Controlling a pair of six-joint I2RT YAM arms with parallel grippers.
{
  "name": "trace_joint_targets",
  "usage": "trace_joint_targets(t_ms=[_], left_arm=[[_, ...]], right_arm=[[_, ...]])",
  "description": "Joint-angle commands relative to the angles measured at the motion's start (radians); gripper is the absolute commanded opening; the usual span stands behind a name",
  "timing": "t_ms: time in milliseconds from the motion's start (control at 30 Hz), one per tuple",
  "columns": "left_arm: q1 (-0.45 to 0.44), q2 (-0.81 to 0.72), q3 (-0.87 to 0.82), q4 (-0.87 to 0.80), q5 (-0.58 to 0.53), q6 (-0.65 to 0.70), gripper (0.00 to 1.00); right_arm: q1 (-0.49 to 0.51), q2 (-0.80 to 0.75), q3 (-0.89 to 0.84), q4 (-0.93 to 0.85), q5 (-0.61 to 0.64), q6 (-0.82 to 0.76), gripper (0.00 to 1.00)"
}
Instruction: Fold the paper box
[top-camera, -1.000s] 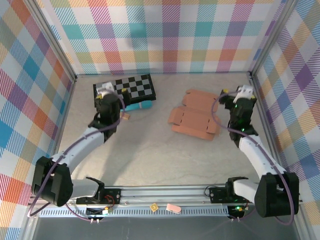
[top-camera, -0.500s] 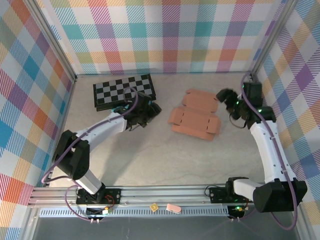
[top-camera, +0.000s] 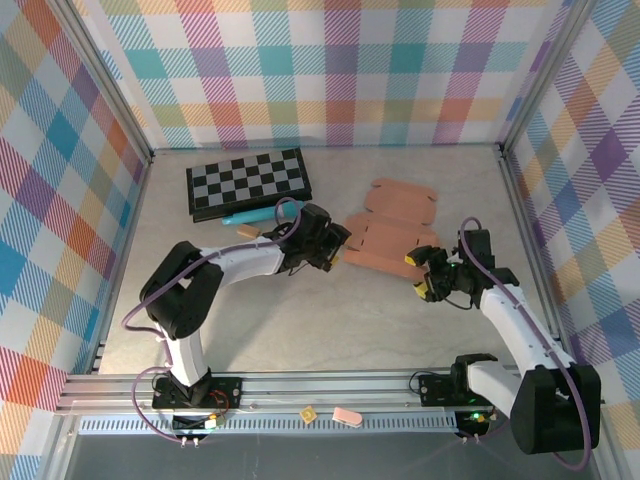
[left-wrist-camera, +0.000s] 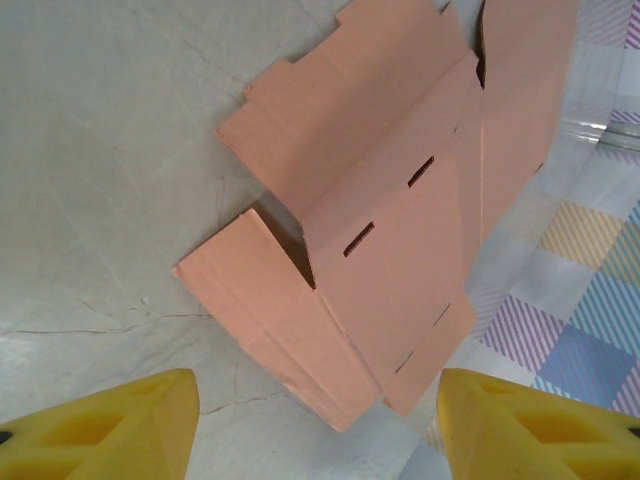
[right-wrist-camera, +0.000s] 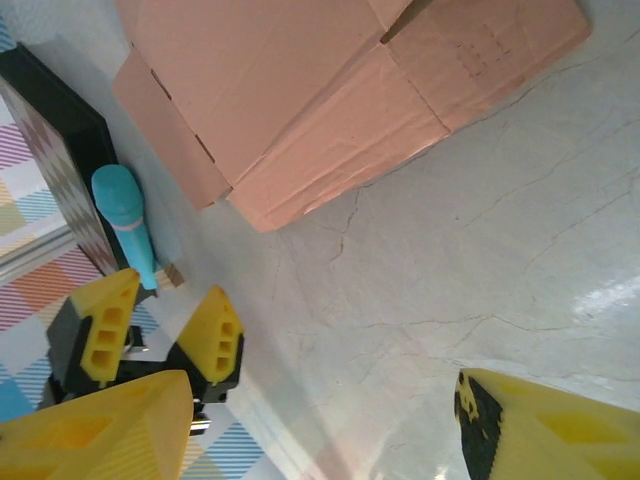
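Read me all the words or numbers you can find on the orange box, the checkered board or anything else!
No words, numbers or signs can be read anywhere.
The paper box is plain salmon-orange card, marked only by slots, fold lines and a small print too faint to read.
The chequered board shows just black and grey squares, no letters or numbers along its edge.
The teal stick has a pink band, but no writing can be made out on it.

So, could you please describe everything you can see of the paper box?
The paper box is plain salmon-orange thin cardboard, with a small faint print on one flap, and mostly unfolded: creased panels, side flaps, notched tabs and small slots. It lies on the grey table, to the right of the chequered board, with one flap slightly raised in the left wrist view. The left gripper and right gripper, both open, sit by its near edges; neither visibly grips it.
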Motion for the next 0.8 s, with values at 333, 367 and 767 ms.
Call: trace_joint_targets(t_ms=[333,367,767], left_arm=[[-0.003,0.123,-0.022,0.286,-0.043,-0.158,0.50],[-0.003,0.130,-0.024,0.292,-0.046,-0.164,0.49],[0.005,0.173,-0.042,0.364,-0.081,-0.204,0.41]], right_arm=[[0.005,-0.030,-0.156,0.256,-0.060,0.184,0.68],[0.004,-0.032,-0.161,0.264,-0.063,0.189,0.68],[0.004,-0.027,-0.181,0.297,-0.073,0.205,0.67]])
